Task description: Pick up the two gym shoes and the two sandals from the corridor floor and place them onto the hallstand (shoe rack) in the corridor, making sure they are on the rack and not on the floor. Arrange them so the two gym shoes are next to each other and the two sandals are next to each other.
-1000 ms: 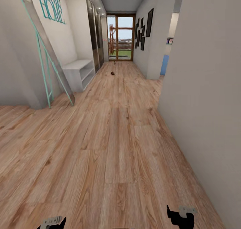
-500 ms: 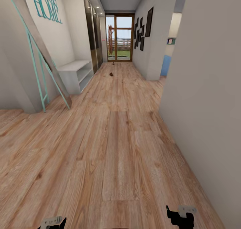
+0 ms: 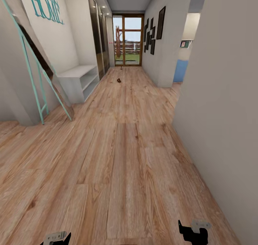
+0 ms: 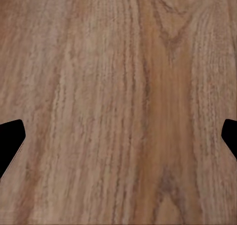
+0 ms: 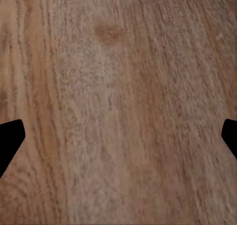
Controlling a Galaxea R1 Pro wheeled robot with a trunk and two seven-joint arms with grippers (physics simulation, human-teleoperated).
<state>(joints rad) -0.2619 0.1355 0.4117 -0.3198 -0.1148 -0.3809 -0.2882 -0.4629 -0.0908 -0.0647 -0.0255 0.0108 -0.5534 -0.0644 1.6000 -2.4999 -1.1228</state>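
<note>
The corridor floor [image 3: 122, 159] of light-brown planks runs ahead to a glass door. Far down it lies a small brown thing [image 3: 119, 80] that looks like a sandal, and a second small dark thing [image 3: 122, 68] lies farther on, too small to identify. The gym shoes are out of view; the hallstand is the low white shelf unit on the left. My left gripper [image 3: 57, 237] and right gripper [image 3: 193, 232] hang low at the near edge of the head view. In the wrist views the left gripper [image 4: 118, 136] and right gripper [image 5: 118, 136] are open over bare planks, holding nothing.
A teal-framed leaning mirror [image 3: 34, 69] and a low white shelf unit [image 3: 77, 80] under teal "HOME" lettering [image 3: 44, 3] line the left wall. A grey wall [image 3: 222, 112] stands close on my right, with a side opening [image 3: 181, 69] beyond it.
The whole head view has shifted: the camera has moved forward down the corridor, so the mirror and white unit sit closer and further left. The grippers keep their pose.
</note>
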